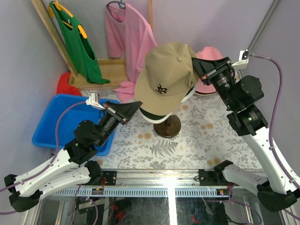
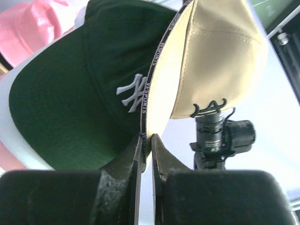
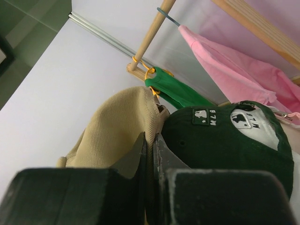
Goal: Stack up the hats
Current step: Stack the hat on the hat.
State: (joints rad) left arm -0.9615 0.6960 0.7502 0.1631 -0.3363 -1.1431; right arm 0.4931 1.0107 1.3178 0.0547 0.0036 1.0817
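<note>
Left gripper [image 2: 146, 140] is pinching shut on the tan cap [image 2: 220, 51] brim edge | right gripper [image 3: 151, 140] is clamping its rear rim | both are holding it tilted over the dark green cap [image 2: 84, 89] | seating it looks unfinished; pink hat [image 2: 28, 33] is waiting behind | green cap is showing a white NY logo and MLB tabs

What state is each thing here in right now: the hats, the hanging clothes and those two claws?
Tan cap: held up at brim and back.
Green cap: on the stand, under the tan cap.
Pink hat: lying behind the stand.
Left gripper: shut on the tan cap's brim.
Right gripper: shut on the tan cap's back.
Pink shirt: hanging.
Green shirt: hanging.
</note>
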